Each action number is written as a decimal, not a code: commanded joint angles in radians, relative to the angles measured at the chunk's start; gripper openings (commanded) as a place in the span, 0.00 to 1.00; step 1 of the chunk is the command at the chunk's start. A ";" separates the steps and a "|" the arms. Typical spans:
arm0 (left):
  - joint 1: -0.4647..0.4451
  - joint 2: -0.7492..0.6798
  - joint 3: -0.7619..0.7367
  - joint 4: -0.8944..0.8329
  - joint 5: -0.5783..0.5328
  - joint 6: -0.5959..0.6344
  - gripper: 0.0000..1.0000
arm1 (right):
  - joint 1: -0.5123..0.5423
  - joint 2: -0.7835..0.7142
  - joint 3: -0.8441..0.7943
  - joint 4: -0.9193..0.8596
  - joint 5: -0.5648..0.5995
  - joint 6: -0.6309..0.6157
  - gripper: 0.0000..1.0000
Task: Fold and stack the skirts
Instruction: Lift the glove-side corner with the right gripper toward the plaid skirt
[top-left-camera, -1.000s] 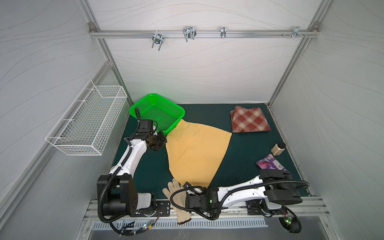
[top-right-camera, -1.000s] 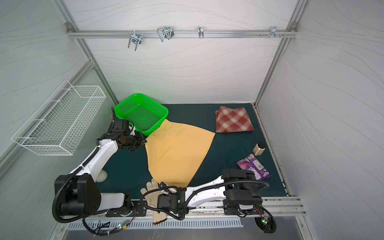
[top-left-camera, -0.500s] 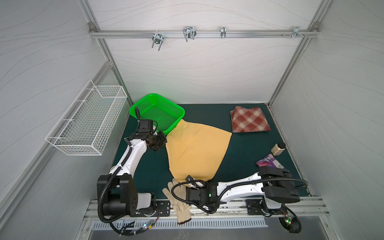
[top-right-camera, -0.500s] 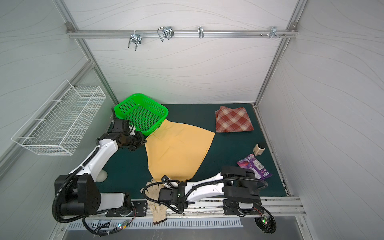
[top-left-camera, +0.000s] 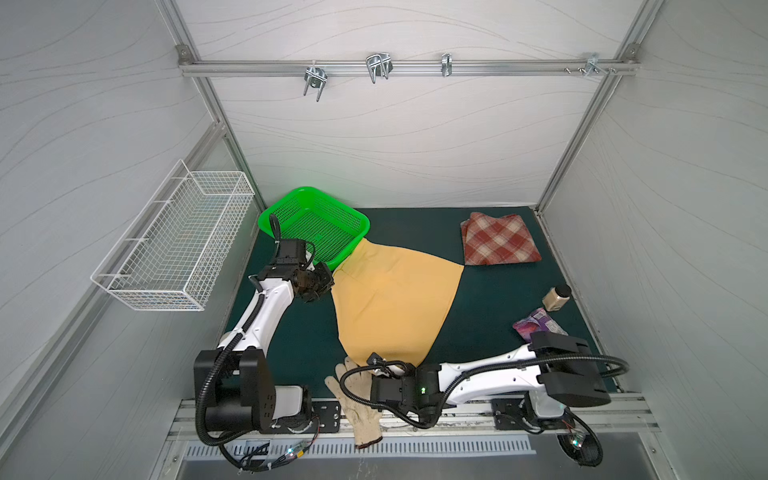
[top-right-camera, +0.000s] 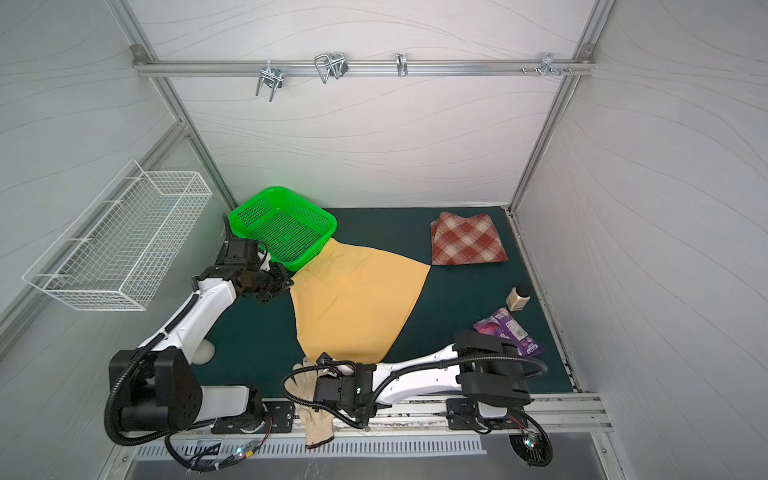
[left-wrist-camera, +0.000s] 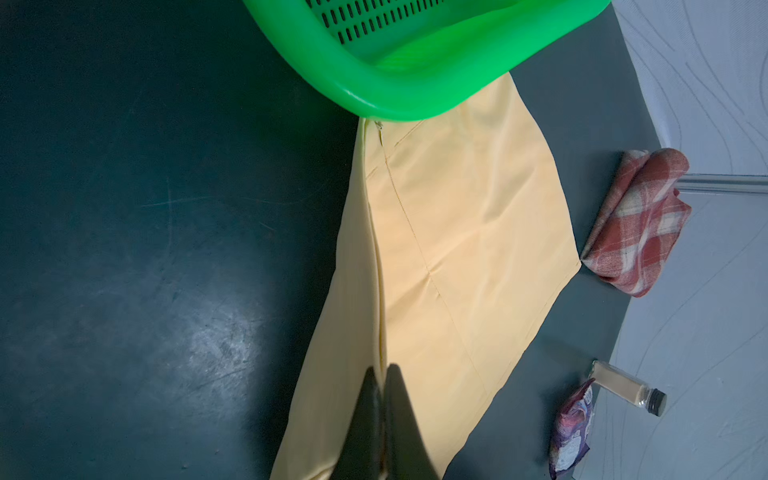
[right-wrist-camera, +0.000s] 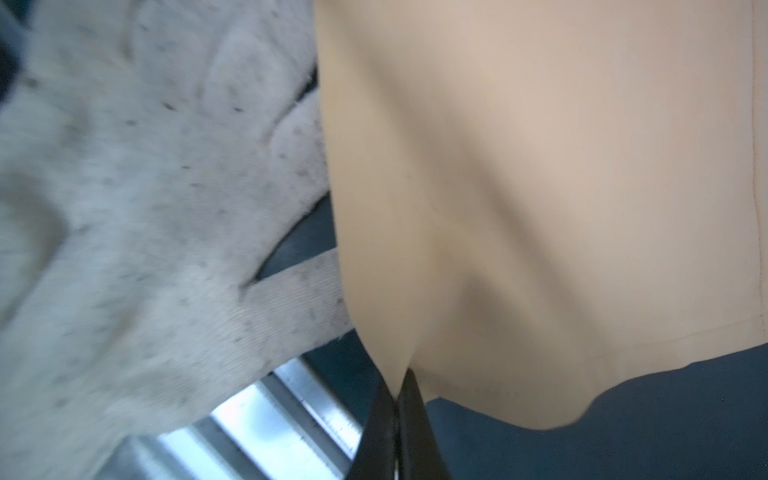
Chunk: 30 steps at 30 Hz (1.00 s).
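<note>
Right wrist view is showing your right hand (right-wrist-camera: 398, 384) pinching a corner of the mustard skirt (right-wrist-camera: 540, 187), glove (right-wrist-camera: 145, 208) lying just beside. Your left hand (left-wrist-camera: 383, 376) is clamping its side edge; the green basket (left-wrist-camera: 395, 95) is overlapping its waist, plaid skirt (left-wrist-camera: 636, 220) lying beyond.

the right gripper (right-wrist-camera: 397, 388), open a second ago, has pinched shut on the yellow skirt (top-left-camera: 395, 307) at its edge beside the glove (top-left-camera: 354, 409).
</note>
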 joint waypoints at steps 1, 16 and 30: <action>0.008 -0.010 0.058 -0.010 -0.005 0.014 0.00 | 0.010 -0.082 0.031 -0.031 -0.061 -0.006 0.00; 0.011 -0.091 0.141 -0.068 0.004 0.007 0.00 | -0.021 -0.299 -0.003 -0.019 -0.213 0.014 0.00; -0.059 -0.015 0.281 0.010 0.009 -0.096 0.00 | -0.368 -0.534 -0.092 -0.057 -0.487 -0.037 0.00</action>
